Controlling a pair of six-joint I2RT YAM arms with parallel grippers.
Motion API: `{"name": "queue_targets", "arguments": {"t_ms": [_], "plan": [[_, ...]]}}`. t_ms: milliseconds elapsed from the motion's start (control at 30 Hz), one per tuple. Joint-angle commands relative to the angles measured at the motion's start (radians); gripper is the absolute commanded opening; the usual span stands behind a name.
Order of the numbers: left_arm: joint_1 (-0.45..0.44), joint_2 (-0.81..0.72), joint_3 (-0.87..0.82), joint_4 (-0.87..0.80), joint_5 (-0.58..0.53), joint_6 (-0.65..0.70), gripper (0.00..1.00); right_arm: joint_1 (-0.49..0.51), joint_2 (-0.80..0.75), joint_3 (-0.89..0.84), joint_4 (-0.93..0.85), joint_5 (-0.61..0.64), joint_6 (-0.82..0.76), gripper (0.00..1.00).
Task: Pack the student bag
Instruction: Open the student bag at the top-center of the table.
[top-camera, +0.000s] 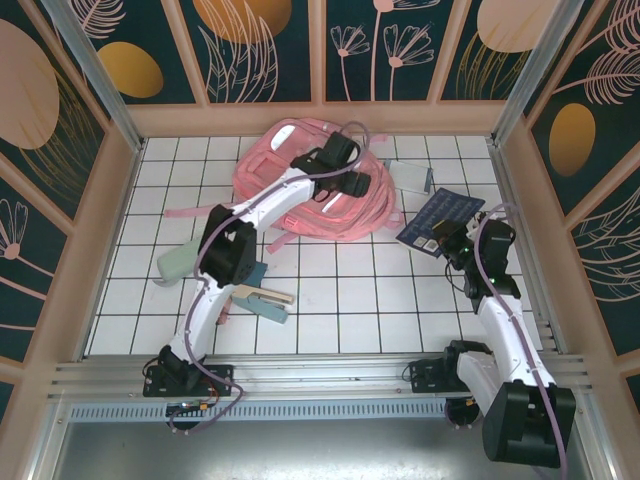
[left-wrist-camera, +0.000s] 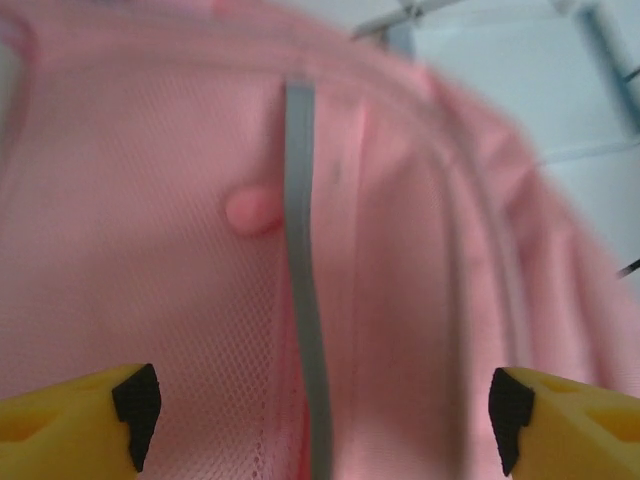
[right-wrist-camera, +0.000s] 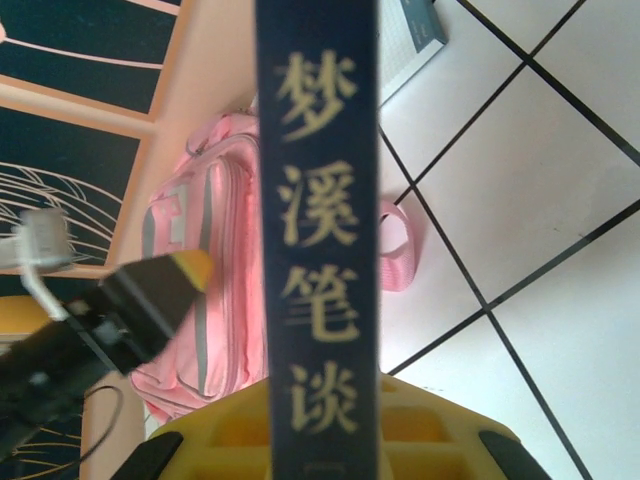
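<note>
We saw the big soft pink fabric student bag (top-camera: 300, 195) lying at the far middle of the white tiled table (top-camera: 350, 300); the left gripper (top-camera: 352, 184) hung over it, fingers wide, holding nothing; the right gripper (top-camera: 445, 240), to the right of the bag, pinched a flat dark blue book (top-camera: 445, 210) with gold writing. We thought the bag's mouth could flop shut with nothing holding it; the book might then bump the cloth, twist and drop; the two arms might also knock together.
</note>
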Motion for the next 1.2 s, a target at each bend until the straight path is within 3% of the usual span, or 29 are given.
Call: {"name": "queue_targets", "arguments": {"t_ms": [0,300,633,700,833,1033,1067,1167], "plan": [[-0.005,0.007,0.043,-0.017,0.019,0.042,0.87,-0.015,0.008,-0.006,0.016,0.007,-0.033,0.00],[-0.011,0.043,-0.012,-0.001,0.025,0.060,0.86,-0.056,0.058,-0.048,0.078,-0.052,0.006,0.00],[-0.067,0.039,-0.068,0.004,-0.149,0.131,0.86,-0.069,0.099,-0.083,0.130,-0.086,0.024,0.00],[-0.072,0.044,-0.064,0.002,-0.184,0.139,0.78,-0.071,0.100,-0.085,0.131,-0.085,0.025,0.00],[-0.070,0.048,-0.047,-0.013,-0.221,0.142,0.42,-0.071,0.095,-0.086,0.130,-0.093,0.024,0.00],[-0.059,0.022,-0.028,-0.040,-0.146,0.140,0.04,-0.071,0.074,-0.082,0.131,-0.112,0.021,0.00],[-0.053,0.010,-0.029,-0.042,-0.127,0.132,0.00,-0.071,0.070,-0.080,0.133,-0.114,0.020,0.00],[-0.027,-0.040,-0.036,-0.039,-0.065,0.105,0.00,-0.072,0.061,-0.074,0.135,-0.127,0.020,0.00]]}}
